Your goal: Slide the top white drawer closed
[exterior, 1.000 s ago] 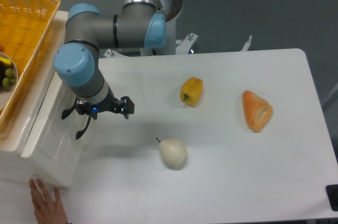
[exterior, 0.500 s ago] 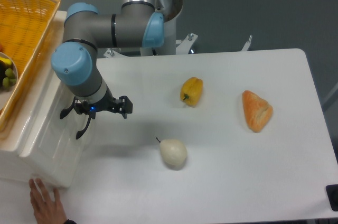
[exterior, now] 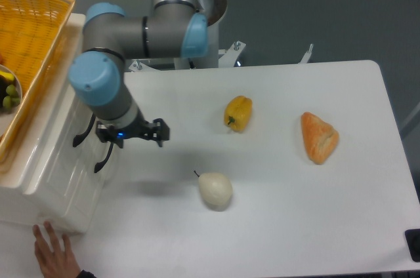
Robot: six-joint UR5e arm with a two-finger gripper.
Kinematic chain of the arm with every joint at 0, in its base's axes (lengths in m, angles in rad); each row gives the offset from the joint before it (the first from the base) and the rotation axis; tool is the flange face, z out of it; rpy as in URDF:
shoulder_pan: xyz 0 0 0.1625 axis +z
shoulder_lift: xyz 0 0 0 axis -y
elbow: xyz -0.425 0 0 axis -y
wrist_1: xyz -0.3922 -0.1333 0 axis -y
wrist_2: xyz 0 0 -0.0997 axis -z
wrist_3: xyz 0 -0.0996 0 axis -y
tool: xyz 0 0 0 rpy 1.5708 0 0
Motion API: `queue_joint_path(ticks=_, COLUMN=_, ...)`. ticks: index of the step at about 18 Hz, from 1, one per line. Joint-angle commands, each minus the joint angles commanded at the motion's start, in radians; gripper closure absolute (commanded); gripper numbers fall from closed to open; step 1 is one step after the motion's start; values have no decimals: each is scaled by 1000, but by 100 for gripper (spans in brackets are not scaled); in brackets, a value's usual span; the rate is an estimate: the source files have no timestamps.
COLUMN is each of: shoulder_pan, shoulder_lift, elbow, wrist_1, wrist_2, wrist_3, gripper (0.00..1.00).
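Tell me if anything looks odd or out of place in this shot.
A person's hand rests at the bottom left corner, right beside the top white drawer while the gripper works at its front. Loose on the table lie a yellow pepper, a white pear and a piece of bread.

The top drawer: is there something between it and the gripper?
Nothing visible. The gripper is already at the front panel of the top drawer, beside its black handle. A person's hand rests at the drawer's lower corner, off the gripper's path.
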Motion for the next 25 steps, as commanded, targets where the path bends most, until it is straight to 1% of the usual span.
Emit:
queue_joint_path(ticks=5, shoulder_pan=172, shoulder_lift=5, elbow=5, wrist_1=0, wrist_2=0, wrist_3=202, gripper=0)
queue_joint_path(ticks=7, shoulder_pan=247, shoulder_lift=23, elbow=5, wrist_1=2, wrist_2=0, wrist_3=305, gripper=0)
queue_joint_path(ticks=9, shoulder_pan=317, shoulder_lift=25, elbow=5, wrist_1=2, wrist_2=0, wrist_3=403, gripper=0)
queue_joint_path(ticks=11, shoulder_pan=409, shoulder_lift=26, elbow=5, wrist_1=3, wrist_2=-2, wrist_3=513, gripper=0)
queue_joint_path(ticks=15, shoulder_pan=546, shoulder_lift=26, elbow=6, wrist_1=6, wrist_2=0, wrist_3=704, gripper=0)
queue_joint_path(ticks=18, shoulder_pan=618, shoulder_lift=38, elbow=3, wrist_1=8, wrist_2=2, wrist_3=842, gripper=0)
queue_joint_path(ticks=21, shoulder_pan=684, shoulder_lift=43, elbow=-6, wrist_1=8, wrist_2=2, wrist_3=1032, gripper=0)
queue_joint_path(ticks=22, shoulder_pan=707, shoulder_lift=57, elbow=-9, wrist_1=6, wrist_2=0, wrist_3=1089, gripper=0)
queue_joint_path(ticks=23, shoulder_pan=735, shoulder_lift=67, elbow=-12, wrist_1=5, wrist_2=-3, wrist_3=1129, gripper=0)
queue_joint_path(ticks=25, shoulder_pan=761, shoulder_lift=77, elbow=-14, wrist_1=-5, wrist_2=-8, wrist_3=1187, gripper=0)
